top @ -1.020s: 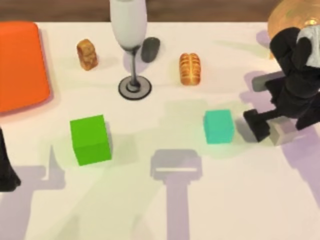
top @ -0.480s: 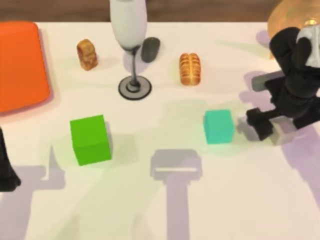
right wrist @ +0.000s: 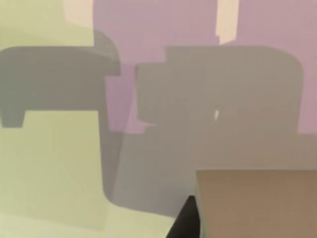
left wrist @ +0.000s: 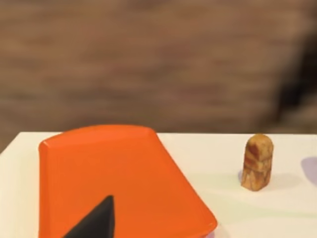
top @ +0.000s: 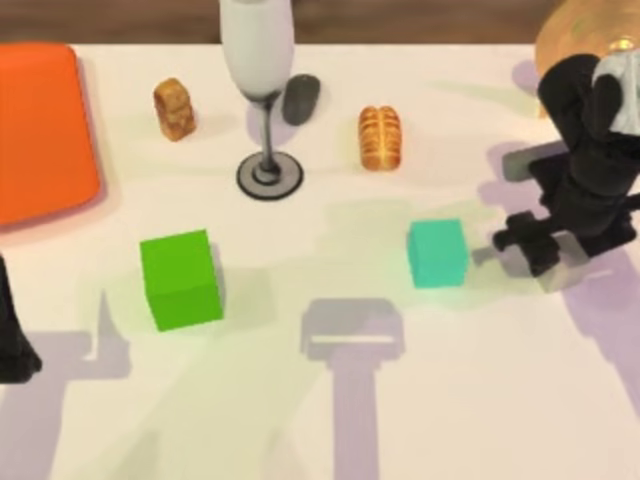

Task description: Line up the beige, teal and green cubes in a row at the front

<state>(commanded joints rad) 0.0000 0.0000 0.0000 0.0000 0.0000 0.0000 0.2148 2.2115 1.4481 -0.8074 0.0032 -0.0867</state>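
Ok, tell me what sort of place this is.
Probably a rendered tabletop test scene, not a real room: a plain white table with a scatter of unrelated props, among them flat-coloured cubes like the green cube, a wine glass and an orange tray. Behind the table, the left wrist view shows only a blurred brown backdrop.

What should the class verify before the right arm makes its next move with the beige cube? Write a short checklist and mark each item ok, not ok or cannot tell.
1. Right tool is at the beige cube: ok, it sits right over the cube in the top view.
2. Fingers firmly shut on the cube: cannot tell; the contact is hidden.
3. Teal cube apart from the tool: ok, a gap shows.
4. Green cube undisturbed, to the left: ok.
5. Front of the table free of objects for the row: ok, only shadows there.
6. Left tool parked at the left edge, out of the way: ok.
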